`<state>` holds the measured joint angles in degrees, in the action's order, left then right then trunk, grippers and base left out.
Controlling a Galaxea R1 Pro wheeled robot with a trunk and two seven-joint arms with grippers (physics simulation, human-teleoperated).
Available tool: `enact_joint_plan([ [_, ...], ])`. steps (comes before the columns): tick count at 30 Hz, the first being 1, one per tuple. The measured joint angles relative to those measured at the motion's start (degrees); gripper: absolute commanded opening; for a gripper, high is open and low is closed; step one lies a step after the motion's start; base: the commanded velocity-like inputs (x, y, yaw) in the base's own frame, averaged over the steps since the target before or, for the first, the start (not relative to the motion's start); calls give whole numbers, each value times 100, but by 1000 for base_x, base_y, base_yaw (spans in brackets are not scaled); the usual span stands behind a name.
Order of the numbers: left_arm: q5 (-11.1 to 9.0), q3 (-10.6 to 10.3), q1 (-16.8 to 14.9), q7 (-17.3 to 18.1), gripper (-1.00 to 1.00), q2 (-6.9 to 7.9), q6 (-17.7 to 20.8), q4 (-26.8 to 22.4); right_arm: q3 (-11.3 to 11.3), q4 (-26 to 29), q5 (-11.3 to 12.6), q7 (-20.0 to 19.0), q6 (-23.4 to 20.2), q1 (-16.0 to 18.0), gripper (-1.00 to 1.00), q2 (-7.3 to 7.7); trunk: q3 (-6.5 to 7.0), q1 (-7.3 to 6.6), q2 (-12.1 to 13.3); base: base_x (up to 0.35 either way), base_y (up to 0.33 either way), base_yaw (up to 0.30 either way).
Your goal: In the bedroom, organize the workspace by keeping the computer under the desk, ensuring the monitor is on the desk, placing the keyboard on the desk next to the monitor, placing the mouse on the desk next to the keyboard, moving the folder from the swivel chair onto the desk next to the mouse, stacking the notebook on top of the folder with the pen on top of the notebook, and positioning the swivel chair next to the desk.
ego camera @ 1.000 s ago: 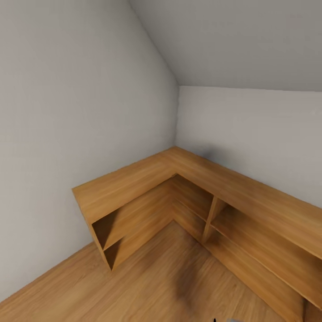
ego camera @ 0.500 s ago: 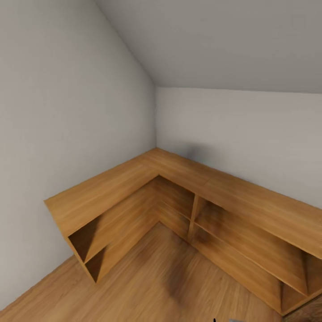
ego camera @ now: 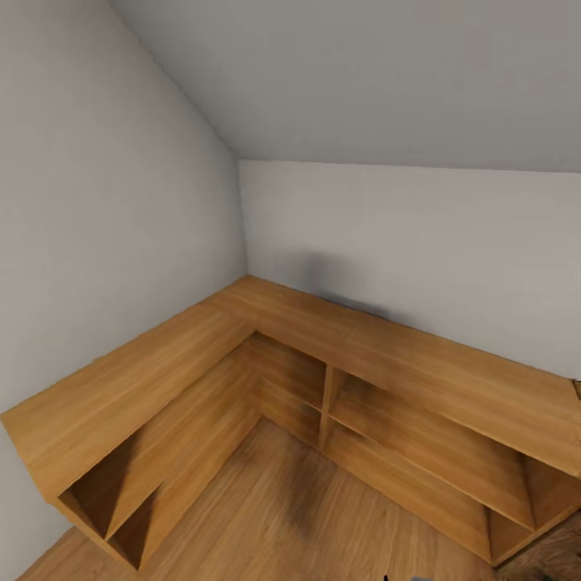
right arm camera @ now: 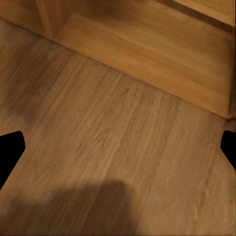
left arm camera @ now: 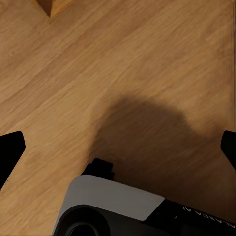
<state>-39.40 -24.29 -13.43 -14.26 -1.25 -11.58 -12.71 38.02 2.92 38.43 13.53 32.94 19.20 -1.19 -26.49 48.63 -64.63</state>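
I face a corner of the bedroom, with grey walls and a sloped grey ceiling. In the left wrist view my left gripper is open over bare wood floor, its black fingertips spread to the picture's two sides. Part of my own grey and black body lies below that gripper. In the right wrist view my right gripper is open above the floor, with nothing between its fingertips.
Low L-shaped oak shelving with open compartments wraps the corner along both walls. Its lower board lies close ahead of the right gripper. Light wood floor stretches in front of the shelving.
The head camera has turned to the right: the shelving corner has slid left in the picture and more of the right-hand run shows.
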Motion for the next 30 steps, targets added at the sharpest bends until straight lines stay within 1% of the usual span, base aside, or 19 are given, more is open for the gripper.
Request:
enact_joint_plan([
  [13,0,0,0,-1,100,0,-7,0,0,0,-4,1,-3,0,100,1,30,1,0,12,15,-278],
  [20,0,0,0,-2,100,0,-10,0,0,2,-3,0,-5,-1,100,4,46,-1,0,122,237,-276],
  [30,0,0,0,-1,100,0,-10,0,0,1,-3,-7,-4,0,100,-2,69,-2,0,266,222,-276],
])
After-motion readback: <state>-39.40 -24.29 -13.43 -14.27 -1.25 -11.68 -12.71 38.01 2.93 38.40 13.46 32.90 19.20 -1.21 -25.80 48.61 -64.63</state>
